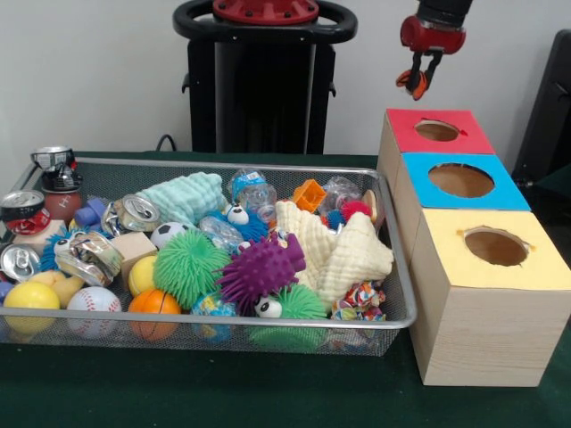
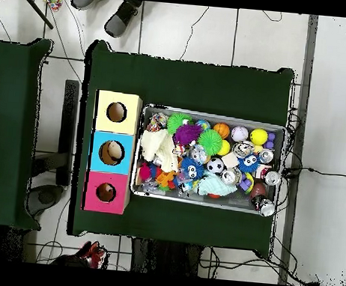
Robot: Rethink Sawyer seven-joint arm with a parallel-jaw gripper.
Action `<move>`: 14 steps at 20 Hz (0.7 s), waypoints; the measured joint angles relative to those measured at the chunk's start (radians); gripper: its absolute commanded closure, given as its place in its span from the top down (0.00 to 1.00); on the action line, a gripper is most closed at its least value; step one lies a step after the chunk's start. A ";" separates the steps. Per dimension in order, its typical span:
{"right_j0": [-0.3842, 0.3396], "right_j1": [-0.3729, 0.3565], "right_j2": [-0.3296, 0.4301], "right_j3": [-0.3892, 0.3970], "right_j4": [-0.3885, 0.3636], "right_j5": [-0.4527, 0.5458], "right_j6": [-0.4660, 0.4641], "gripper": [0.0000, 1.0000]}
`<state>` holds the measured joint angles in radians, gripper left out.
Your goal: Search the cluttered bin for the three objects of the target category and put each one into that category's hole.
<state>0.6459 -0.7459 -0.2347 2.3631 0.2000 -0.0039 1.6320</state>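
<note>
The end effector (image 1: 417, 82) hangs behind the red box (image 1: 434, 131), its black fingers drawn narrow with an orange object between them. Three boxes with round holes stand in a row on the green surface (image 1: 178, 392): the red one, then a blue box (image 1: 460, 180), then a yellow box (image 1: 495, 247). Just beside them sits the wire bin (image 1: 268, 325), crammed with toys: a purple spiky ball (image 1: 260, 269), a green spiky ball (image 1: 186, 264), a baseball (image 1: 93, 300), crushed cans (image 1: 87, 255) and a cream cloth (image 1: 343, 251)

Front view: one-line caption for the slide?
Gripper hangs behind the red box; wire bin full of toys sits beside three holed boxes.
</note>
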 measured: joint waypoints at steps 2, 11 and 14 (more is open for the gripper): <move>0.000 0.010 0.000 -0.027 0.000 0.016 0.000 0.00; -0.042 0.020 0.000 -0.099 0.000 0.065 0.000 0.00; -0.059 0.020 0.000 -0.115 0.000 0.079 0.000 0.00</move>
<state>0.5872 -0.7263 -0.2344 2.2483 0.1998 0.0754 1.6320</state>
